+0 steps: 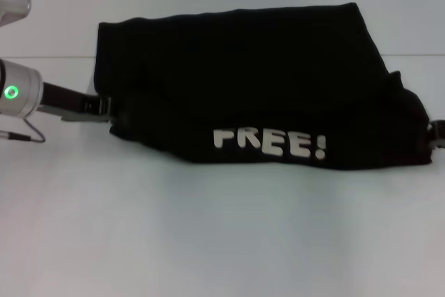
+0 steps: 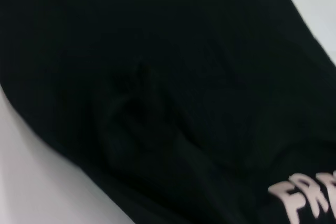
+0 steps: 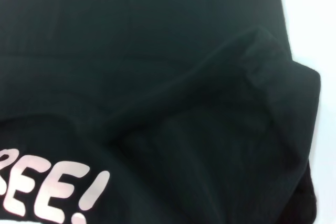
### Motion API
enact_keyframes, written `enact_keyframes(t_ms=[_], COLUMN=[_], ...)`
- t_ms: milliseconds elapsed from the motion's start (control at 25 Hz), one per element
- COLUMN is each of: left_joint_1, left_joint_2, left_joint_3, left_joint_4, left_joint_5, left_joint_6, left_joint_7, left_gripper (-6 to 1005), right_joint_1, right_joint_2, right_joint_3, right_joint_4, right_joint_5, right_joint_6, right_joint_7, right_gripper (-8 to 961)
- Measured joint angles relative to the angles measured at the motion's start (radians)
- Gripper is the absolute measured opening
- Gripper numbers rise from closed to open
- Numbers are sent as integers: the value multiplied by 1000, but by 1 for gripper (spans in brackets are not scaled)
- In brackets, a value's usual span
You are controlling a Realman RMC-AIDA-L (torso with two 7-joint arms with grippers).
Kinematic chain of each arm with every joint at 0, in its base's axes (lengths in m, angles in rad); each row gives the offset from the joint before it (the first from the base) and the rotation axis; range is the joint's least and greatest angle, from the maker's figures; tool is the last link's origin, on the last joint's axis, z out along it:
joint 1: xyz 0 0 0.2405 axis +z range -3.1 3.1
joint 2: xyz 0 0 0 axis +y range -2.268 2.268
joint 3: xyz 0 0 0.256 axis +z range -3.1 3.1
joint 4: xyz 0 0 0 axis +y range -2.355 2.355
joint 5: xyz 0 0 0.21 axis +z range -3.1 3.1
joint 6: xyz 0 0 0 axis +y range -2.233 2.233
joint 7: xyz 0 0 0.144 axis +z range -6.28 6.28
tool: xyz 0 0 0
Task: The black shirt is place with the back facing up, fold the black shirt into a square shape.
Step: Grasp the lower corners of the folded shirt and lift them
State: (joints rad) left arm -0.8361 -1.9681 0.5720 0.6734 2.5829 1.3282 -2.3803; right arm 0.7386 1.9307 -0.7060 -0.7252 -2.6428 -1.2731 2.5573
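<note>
The black shirt lies across the middle of the white bench, its near part turned over so that the white "FREE!" lettering shows along the near edge. One fold looks partly made; the outline is still a wide, uneven mound, so squaring it remains. The left pincer reaches into the shirt's left edge, the right pincer sits at its right edge; whether either grips cloth I cannot tell.
</note>
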Motion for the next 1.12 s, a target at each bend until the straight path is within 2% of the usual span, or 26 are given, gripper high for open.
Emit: enact_keyframes(t_ms=[240,480,720,760,920,1120], left_joint_1=[13,81,114,120,145,192], left_joint_2=[2,-5,-3,-6,-20,-43], left_joint_3=[7,50,54,57,60,82], left_joint_4=[74,186,208,213,229,307], left_joint_5=[92,103,116,125,156,160], left_joint_6=[191,344,507,530,603,689], left_joint_7=[-9,9,68,75,94,103], left_gripper=[10,11,10,10,10,10], right_joint_1=[-44,-95,-134,-149,-173,-213], right_joint_2=[14,22,23,33,50,80], right_joint_3=[-1,7,3,2,0,-3], right_joint_4=[-114,-215,-262,-284,-318,-372], right_joint_5=[-67,-86,-92,-97,-102,-104], right_joint_6=[-156,-310,-454,-498,-562,-639], right_joint_7=[36,37,37,37,34,29], right_gripper=[23,27,31,31,34,37])
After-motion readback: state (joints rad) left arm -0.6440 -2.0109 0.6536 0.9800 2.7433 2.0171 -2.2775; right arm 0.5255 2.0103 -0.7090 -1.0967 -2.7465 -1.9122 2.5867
